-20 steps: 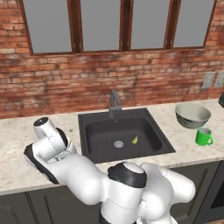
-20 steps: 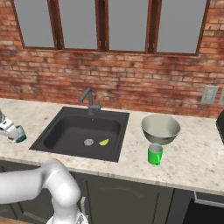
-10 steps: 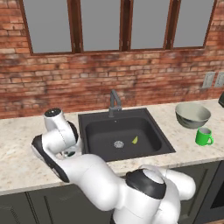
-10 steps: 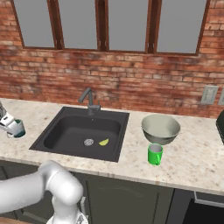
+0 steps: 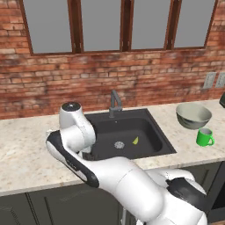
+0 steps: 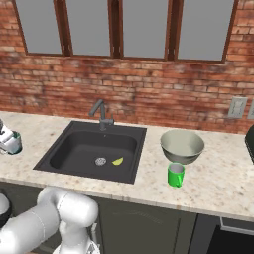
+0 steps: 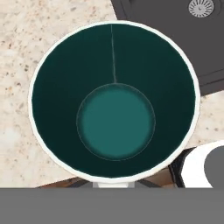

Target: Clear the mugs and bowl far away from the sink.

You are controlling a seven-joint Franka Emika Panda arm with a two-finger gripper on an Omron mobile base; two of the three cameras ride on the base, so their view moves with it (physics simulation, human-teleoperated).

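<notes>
On my screen: counter (image 6: pixel 223 183), brick wall (image 6: pixel 149 94). Sink (image 6: pixel 94 149), left of the bowl: drain, small yellow scrap (image 6: pixel 117 161). Bowl (image 6: pixel 182 145) and green mug (image 6: pixel 175 174) right of it, both empty. Teal-lined mug (image 7: pixel 113 103), empty, over the counter left of the sink, clamped in my gripper (image 6: pixel 6 141).

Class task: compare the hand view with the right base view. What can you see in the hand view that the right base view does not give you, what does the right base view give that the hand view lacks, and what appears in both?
Hand view: straight down into the silvery-white mug, with its dark teal inside and round bottom.

Right base view: the bowl, the green mug just in front of it, the faucet, brick wall and windows.

Both: the silvery-white mug, the speckled counter, and the sink with its silver drain.
</notes>
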